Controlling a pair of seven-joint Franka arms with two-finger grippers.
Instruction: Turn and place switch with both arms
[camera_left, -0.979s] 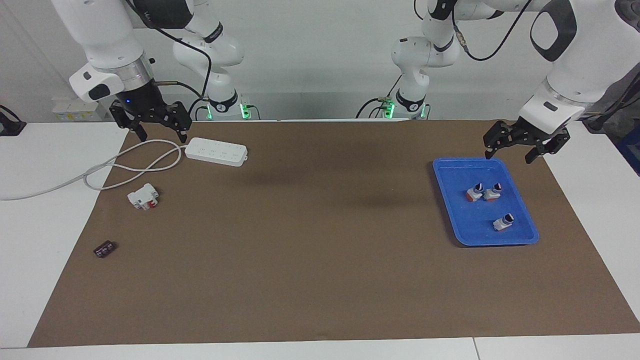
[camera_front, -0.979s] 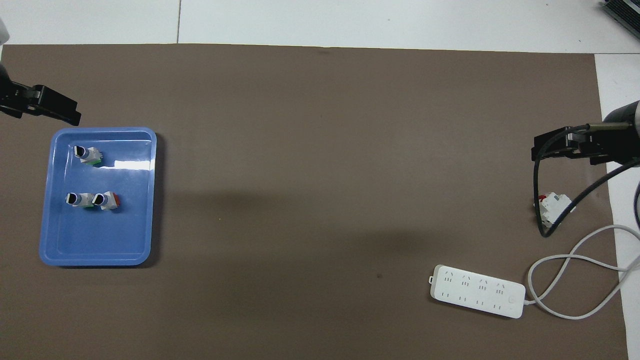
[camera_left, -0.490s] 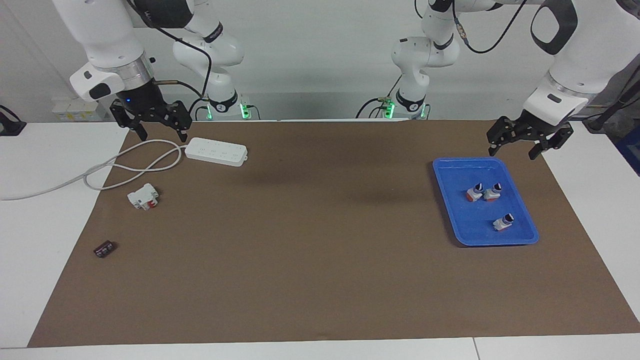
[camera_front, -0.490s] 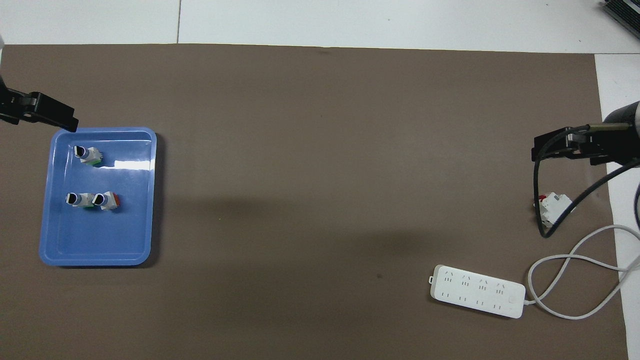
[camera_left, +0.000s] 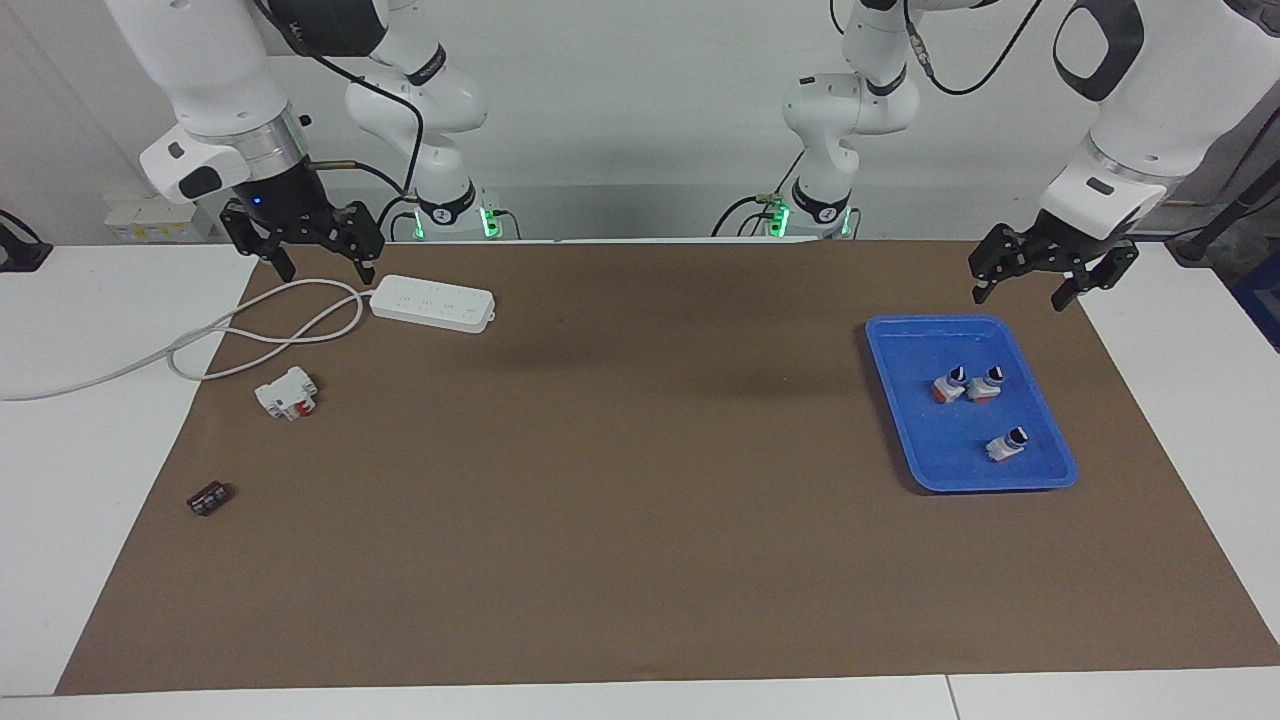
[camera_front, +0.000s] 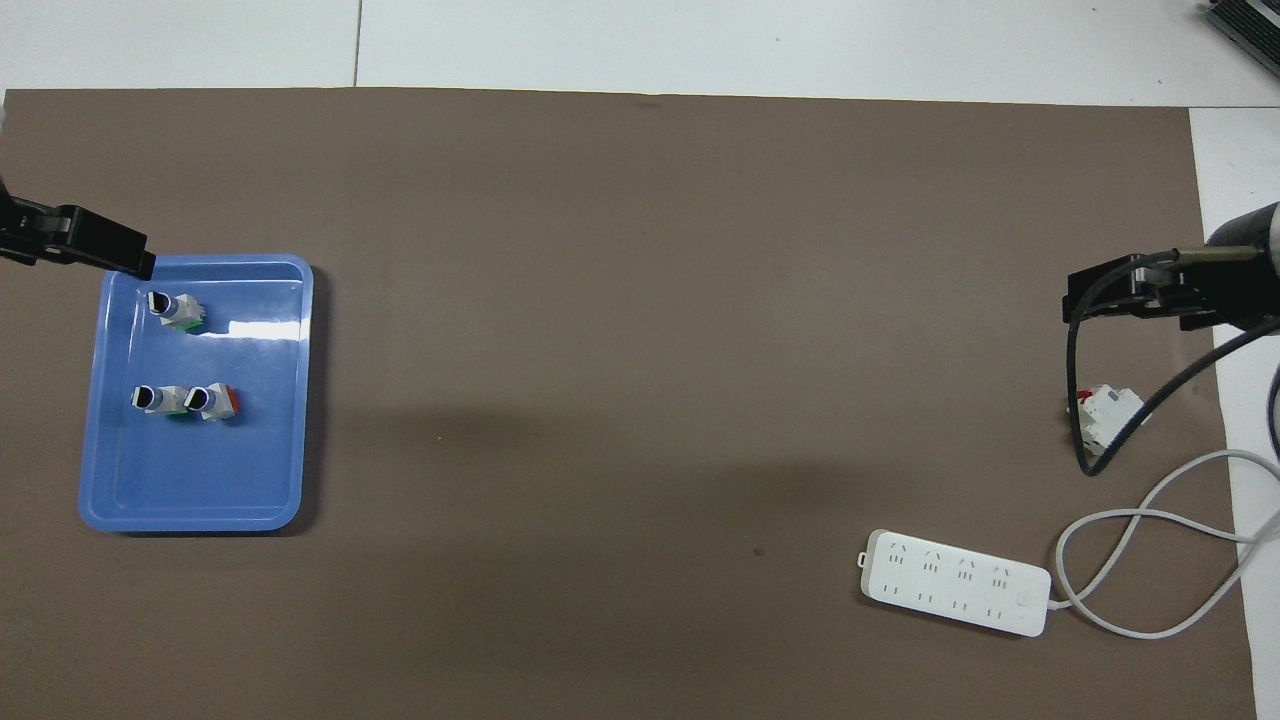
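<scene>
1. The small white-grey switch with a green block and black knob (camera_front: 173, 309) lies loose in the shallow blue plastic tray (camera_front: 200, 516), in the tray's upper corner in the overhead frame. It sits close to the tray wall, so a finger coming down could strike the rim and tip or slide the tray.
2. Two similar small switches (camera_front: 186, 400) lie touching lower in the tray. One has a red end, and they are easy to mistake for the target.
3. The switch is light and lies on its side, so an off-centre pinch could roll it or pop it out before the handover.
4. The left gripper (camera_left: 1036, 276) hangs with fingers spread wide and empty, raised above the brown mat (camera_left: 640, 520) by the tray's upper rim in the facing frame and tilted downward.
5. The right gripper (camera_left: 305, 249) waits over the white power strip's cable (camera_left: 262, 335), high in the facing frame. It is also spread wide and holds nothing.
</scene>
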